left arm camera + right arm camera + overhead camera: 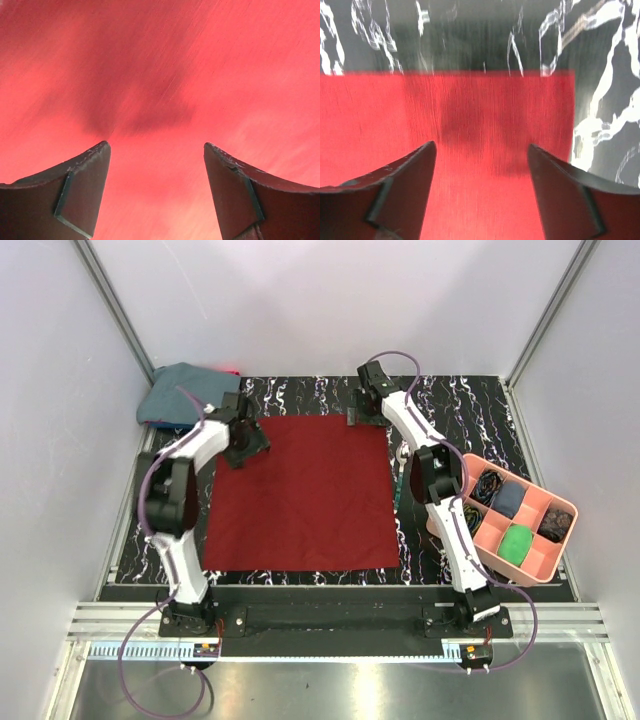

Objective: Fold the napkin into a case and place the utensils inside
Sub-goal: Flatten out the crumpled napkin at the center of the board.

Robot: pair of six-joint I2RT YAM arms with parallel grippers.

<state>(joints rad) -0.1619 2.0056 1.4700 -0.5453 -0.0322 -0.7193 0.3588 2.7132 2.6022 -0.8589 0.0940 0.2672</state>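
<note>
The red napkin (pixel 300 495) lies spread flat and square in the middle of the black marbled table (pixel 460 405), not yet folded. The left gripper (pixel 156 145) hangs over the napkin's upper left corner, its jaws released and apart with only blurred red cloth showing between them. The right gripper (pixel 481 145) sits over the upper right corner, also released, with nothing between its fingers. The utensils (pixel 397 495) lie just right of the napkin's right edge, partly hidden by the right arm. A pink tray (pixel 548 562) sits at lower right, and a blue-grey cloth (pixel 180 390) at upper left.
</note>
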